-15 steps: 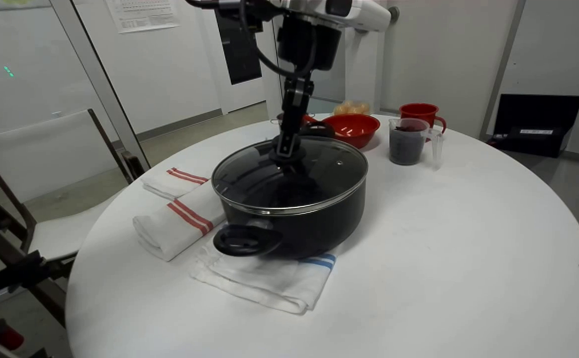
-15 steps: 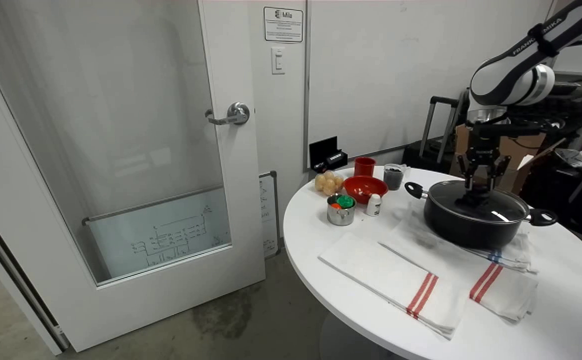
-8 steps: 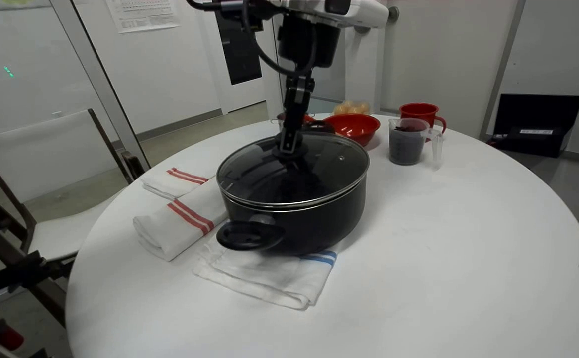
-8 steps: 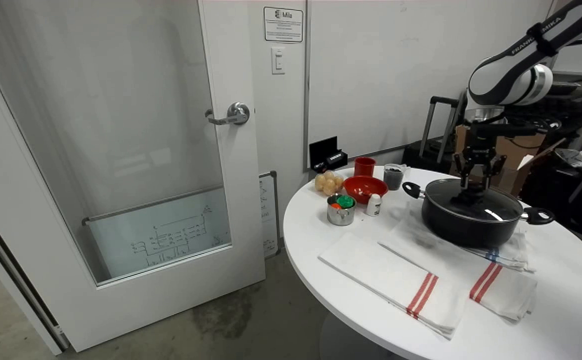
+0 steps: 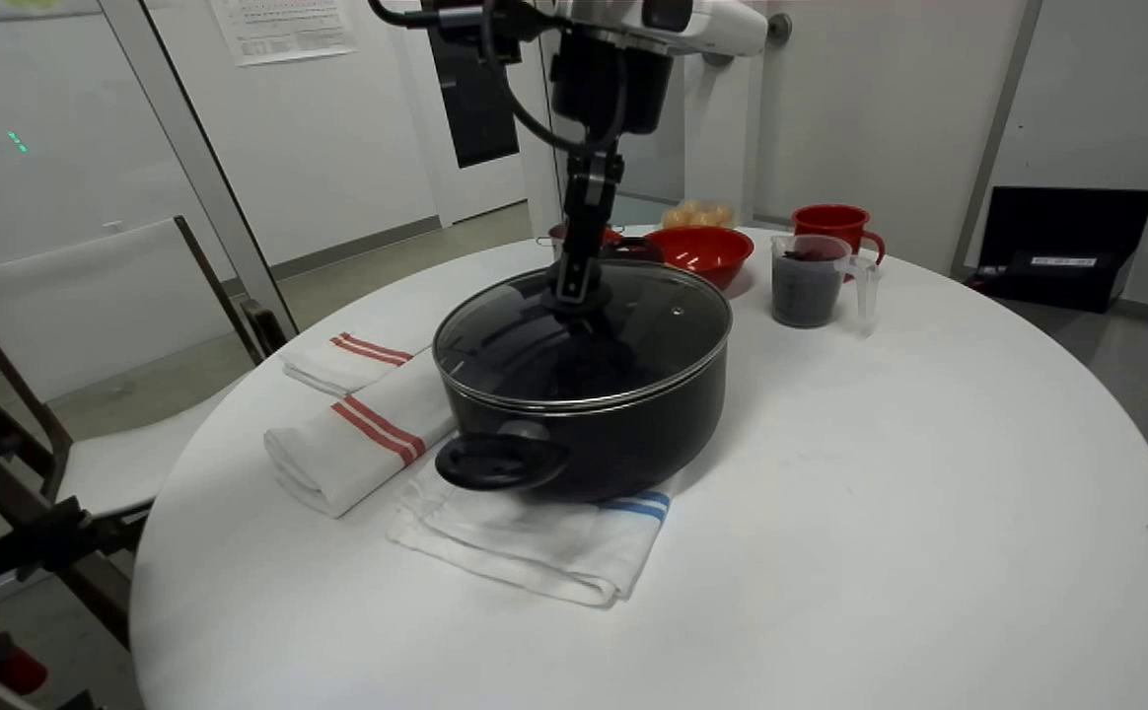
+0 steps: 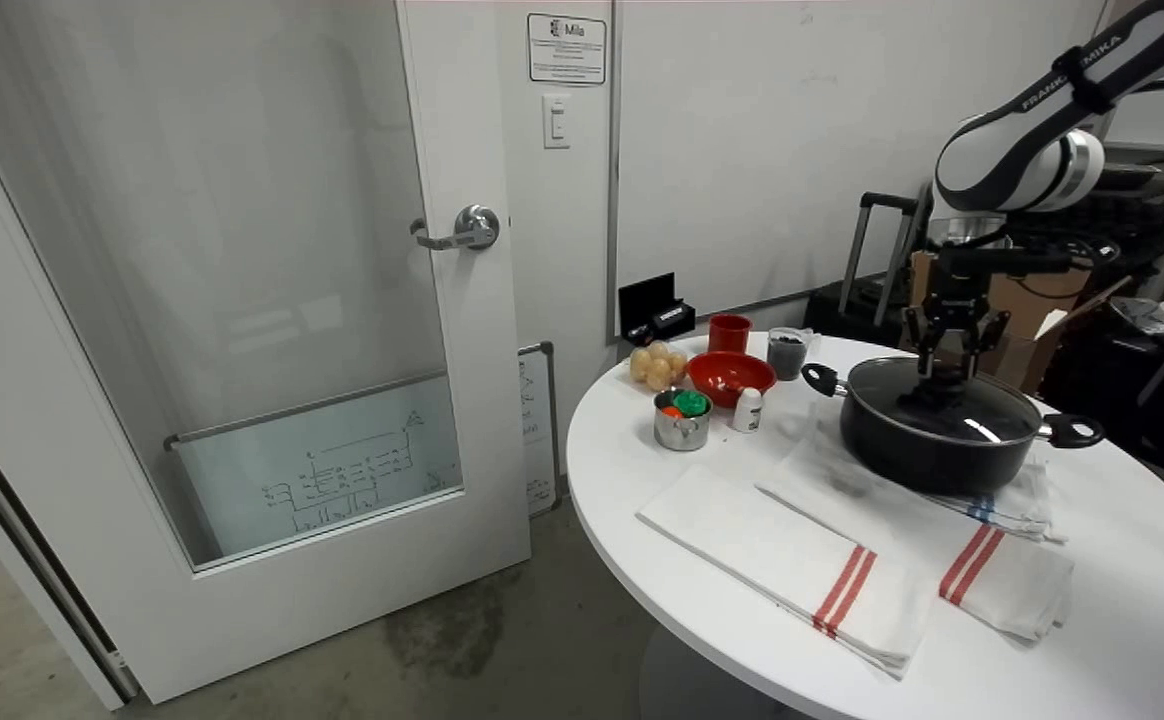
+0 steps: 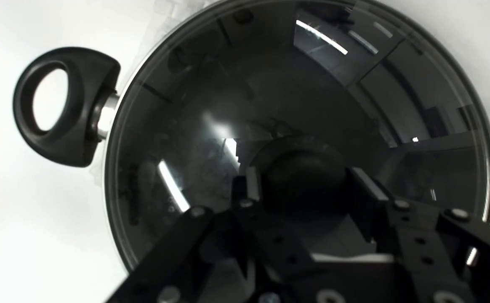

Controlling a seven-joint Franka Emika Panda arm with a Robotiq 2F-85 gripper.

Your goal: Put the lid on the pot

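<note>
The lid (image 5: 653,345), clear glass with a metal rim and black knob, lies over the black pot (image 5: 633,444). Its rim lines up closely with the pot's rim. In an exterior view the lid (image 6: 987,412) also looks level on the pot (image 6: 927,460). My gripper (image 5: 574,291) points down at the lid's centre with its fingers on both sides of the knob. In the wrist view the gripper (image 7: 308,185) is shut on the dark knob, which fills the gap. The lid (image 7: 278,92) covers the pot's opening, and one pot handle (image 7: 83,105) sticks out at left.
A white towel with blue stripes (image 5: 544,542) lies under the pot. Towels with red stripes (image 6: 792,560) lie beside it. A red bowl (image 6: 732,375), measuring cup (image 5: 806,286), red mug (image 5: 830,222), small metal pot (image 6: 682,432) and white bottle (image 6: 748,410) stand on the round table.
The gripper and lid have shifted slightly. The pot and the blue-striped towel have slid a little the same way, away from the near edge in an exterior view. The lid's rim sits closer to the pot's rim.
</note>
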